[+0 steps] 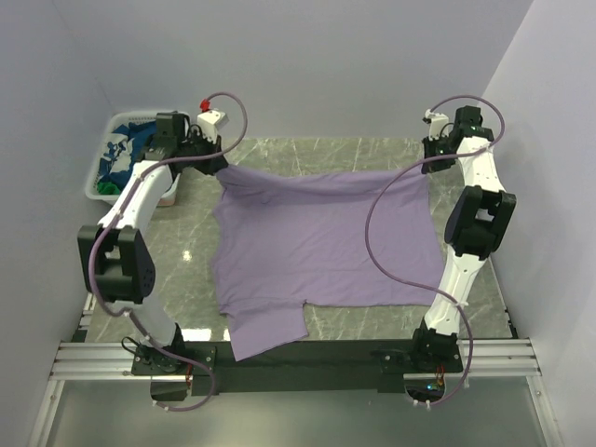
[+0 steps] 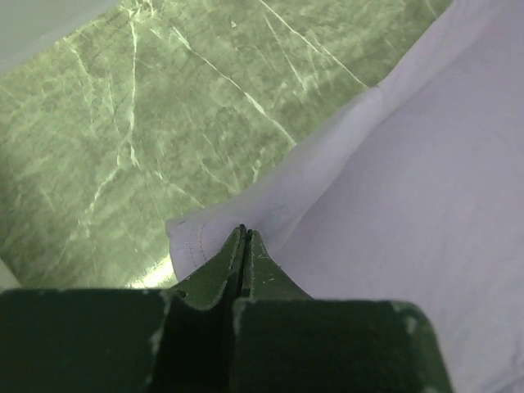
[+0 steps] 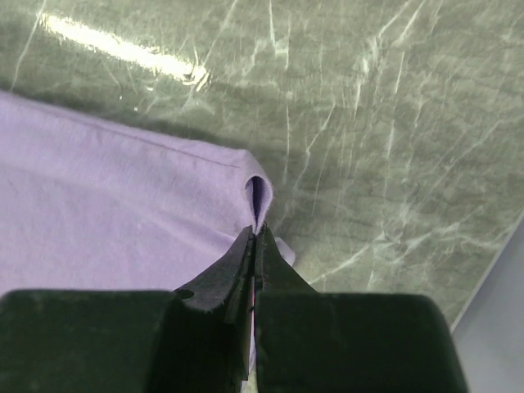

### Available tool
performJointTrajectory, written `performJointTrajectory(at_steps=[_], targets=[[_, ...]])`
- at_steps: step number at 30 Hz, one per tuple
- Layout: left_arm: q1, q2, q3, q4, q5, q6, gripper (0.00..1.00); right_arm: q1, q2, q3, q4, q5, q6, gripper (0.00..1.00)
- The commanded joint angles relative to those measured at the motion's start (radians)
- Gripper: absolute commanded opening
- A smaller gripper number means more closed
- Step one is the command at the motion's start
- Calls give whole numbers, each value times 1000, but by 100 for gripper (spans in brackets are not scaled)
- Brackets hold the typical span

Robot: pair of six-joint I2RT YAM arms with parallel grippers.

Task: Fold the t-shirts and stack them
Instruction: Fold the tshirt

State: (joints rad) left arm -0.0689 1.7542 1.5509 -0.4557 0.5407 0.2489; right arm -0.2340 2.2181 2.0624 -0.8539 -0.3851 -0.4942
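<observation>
**One shirt spread, both arms clamped**

One lavender t-shirt (image 1: 317, 237) lies across the green marble table (image 1: 307, 154). The left gripper (image 1: 221, 165) and right gripper (image 1: 429, 168) each pinch a far corner. One white basket (image 1: 96, 183), far left, holds a navy shirt (image 1: 132, 142) and a green shirt (image 1: 110, 187). Pale walls (image 1: 279, 56) surround the table.

Top view looks down from behind; wrist views (close-up) share its lavender t-shirt (image 1: 317, 233).

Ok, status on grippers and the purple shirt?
Left gripper shut on purple shirt, far left corner. Right gripper shut on far right corner. Shirt spread across table. Basket sits apart, far left.
</observation>
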Motion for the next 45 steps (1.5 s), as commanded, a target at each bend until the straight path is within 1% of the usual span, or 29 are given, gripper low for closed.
performJointTrajectory(at_steps=[1,3,8,12,19,25,30,34,37,39,40,41,42,43,44,45], targets=[[-2,-111,-76,-14,2,0,0,-28,-97,-11,1,-32,-41,0],[-3,-148,-113,-26,-1,-5,0,-34,-106,-33,-8,-40,-53,0],[-31,-193,-261,-15,-39,-13,0,-41,-126,-106,-16,-64,-92,0],[-61,-188,-339,24,-86,-39,0,-41,-127,-163,-27,-71,-129,0],[-104,-177,-489,38,-127,-59,0,-41,-115,-245,-28,-31,-184,0],[-114,-188,-531,19,-140,-50,0,-41,-110,-262,-33,-17,-201,0],[-112,-206,-496,-24,-148,-19,0,-42,-124,-245,-56,-14,-225,0],[-111,-219,-477,-49,-154,4,0,-44,-164,-287,-43,-11,-253,0],[-111,-196,-483,-67,-153,27,0,-42,-150,-301,-68,6,-287,0],[-111,-185,-494,-77,-147,49,0,-44,-146,-312,-77,29,-314,4],[-111,-180,-494,-96,-139,62,1,-45,-152,-336,-73,41,-323,13],[-112,-170,-492,-109,-130,79,1,-47,-158,-350,-63,75,-333,18],[-112,-167,-489,-126,-107,111,1,-50,-166,-366,-42,89,-348,25],[-112,-160,-482,-174,-90,139,4,-51,-181,-381,-34,103,-354,41],[-112,-162,-471,-201,-72,186,18,-59,-187,-381,-30,110,-356,47],[-109,-166,-453,-219,-61,206,26,-62,-192,-361,-31,111,-351,51]])
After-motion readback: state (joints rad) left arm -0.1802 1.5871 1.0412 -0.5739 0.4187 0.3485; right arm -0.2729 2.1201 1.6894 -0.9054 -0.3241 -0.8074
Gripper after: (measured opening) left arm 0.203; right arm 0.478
